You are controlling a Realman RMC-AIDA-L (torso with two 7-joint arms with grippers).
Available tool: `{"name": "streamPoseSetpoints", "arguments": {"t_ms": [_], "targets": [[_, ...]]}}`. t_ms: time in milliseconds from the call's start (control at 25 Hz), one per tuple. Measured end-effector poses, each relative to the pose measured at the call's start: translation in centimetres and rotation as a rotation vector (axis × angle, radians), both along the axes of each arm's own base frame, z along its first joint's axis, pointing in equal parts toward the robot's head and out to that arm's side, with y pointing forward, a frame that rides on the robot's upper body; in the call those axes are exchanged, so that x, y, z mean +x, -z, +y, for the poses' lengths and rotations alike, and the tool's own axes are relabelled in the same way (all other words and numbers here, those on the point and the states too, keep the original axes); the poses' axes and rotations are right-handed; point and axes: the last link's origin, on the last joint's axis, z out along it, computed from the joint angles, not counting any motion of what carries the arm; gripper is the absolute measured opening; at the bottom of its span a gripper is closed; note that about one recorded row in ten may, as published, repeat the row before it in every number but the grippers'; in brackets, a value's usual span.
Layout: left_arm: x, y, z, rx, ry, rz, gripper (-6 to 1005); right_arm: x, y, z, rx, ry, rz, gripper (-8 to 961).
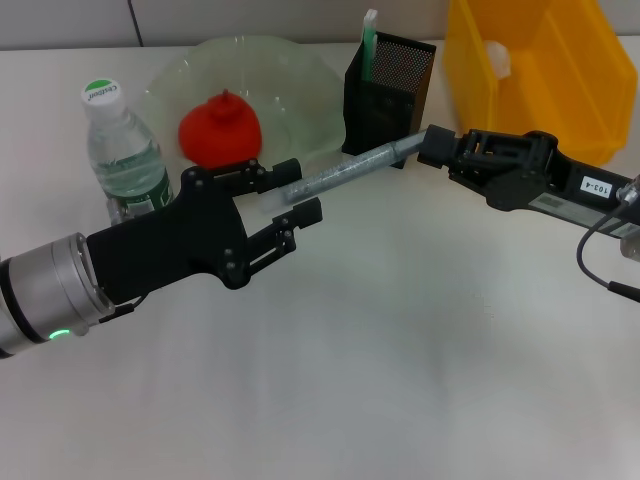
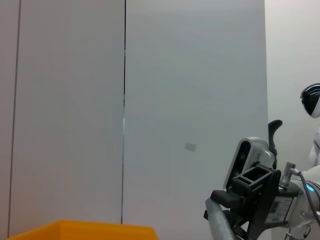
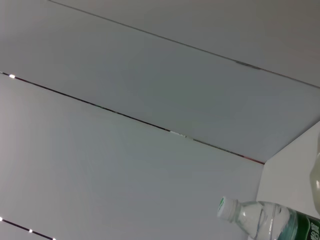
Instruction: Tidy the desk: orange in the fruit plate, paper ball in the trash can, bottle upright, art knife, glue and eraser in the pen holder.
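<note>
Two grippers are meeting over the plain white table: our right gripper is clamping its jaws on one end of a long grey stick, while our left gripper, jaws parted, is straddling the other end, before the black mesh pen holder.

We read "103-4" on white sticker stuck to right gripper body. Bottle cap carries green ring with small print, too tiny for us to read. Sticker in left wrist view: print illegible.
</note>
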Motion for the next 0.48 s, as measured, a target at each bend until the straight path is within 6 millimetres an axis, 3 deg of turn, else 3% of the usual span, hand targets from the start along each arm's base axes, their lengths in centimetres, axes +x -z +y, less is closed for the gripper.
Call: {"name": "streamPoseSetpoints", "arguments": {"t_ms": [240,480], "targets": [[0.11,0.10,0.00,-0.006,0.006,0.003,418,-0.02,-0.02,0.05,-0.001,0.001,0.000,134],[0.13,0.13,-0.01,-0.007,0.008,0.003,298,0.01,-0.01,0.09,-0.002,0.005,-0.001,135]]}}
